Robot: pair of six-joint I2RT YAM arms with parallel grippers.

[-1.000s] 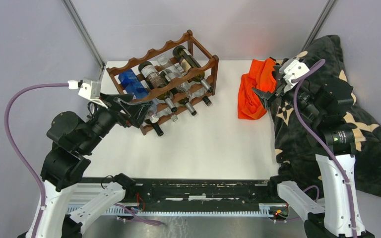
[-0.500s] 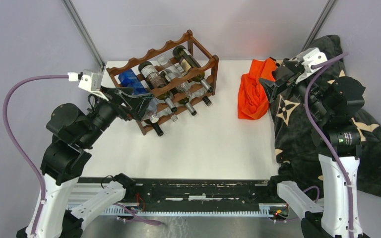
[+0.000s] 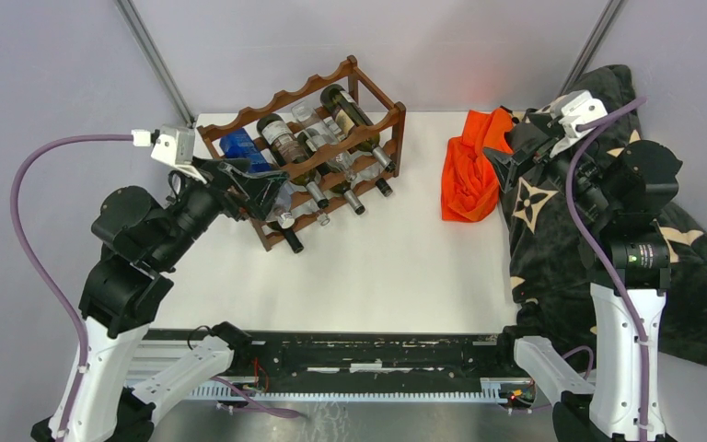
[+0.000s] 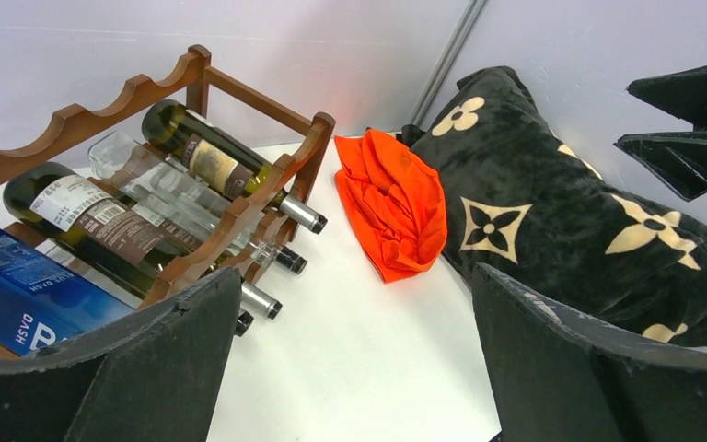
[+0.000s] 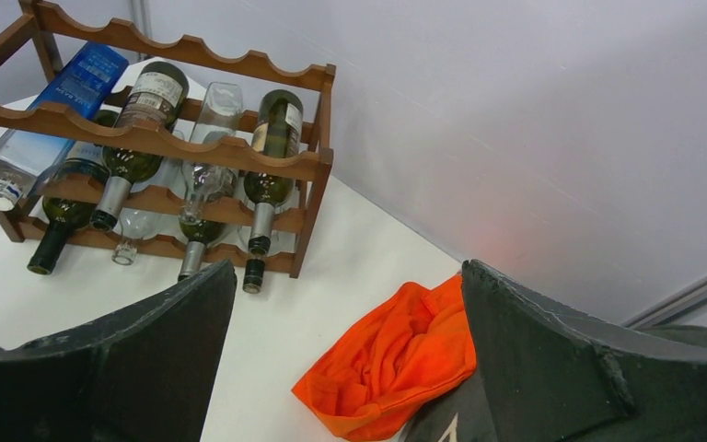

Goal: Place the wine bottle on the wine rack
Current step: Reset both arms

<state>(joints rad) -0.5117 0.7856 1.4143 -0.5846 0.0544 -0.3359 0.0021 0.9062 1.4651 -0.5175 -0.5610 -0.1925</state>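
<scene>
Finding the rack (image 3: pixel 281 98) standing on the table (image 3: pixel 377 267), right in front of the left claw (image 3: pixel 256 189) and well away to the left of the right claw (image 3: pixel 497 166). Seeing bottles (image 3: pixel 285 143) lying across its wavy rails on more than one tier, necks sticking out on the side facing the arms. Noting, on the top tier, a blue bottle (image 3: pixel 244 152) lying nearest the left claw, then a dark labelled one, a clear one and a green one, each farther from that claw. Seeing the left claw hovering at the rack's left end, jaws spreading wide and gripping nothing; not being able to tell whether a finger is touching the wood. Seeing the right claw hanging above the table's right edge, jaws likewise gaping wide and gripping nothing. Finding an orange cloth (image 3: pixel 469 175) lying crumpled just below and left of the right claw, well apart from the rack. Noting a black blanket (image 3: pixel 571 249) with pale flower marks bunching up under and behind the right claw, touching the cloth's right side.
</scene>
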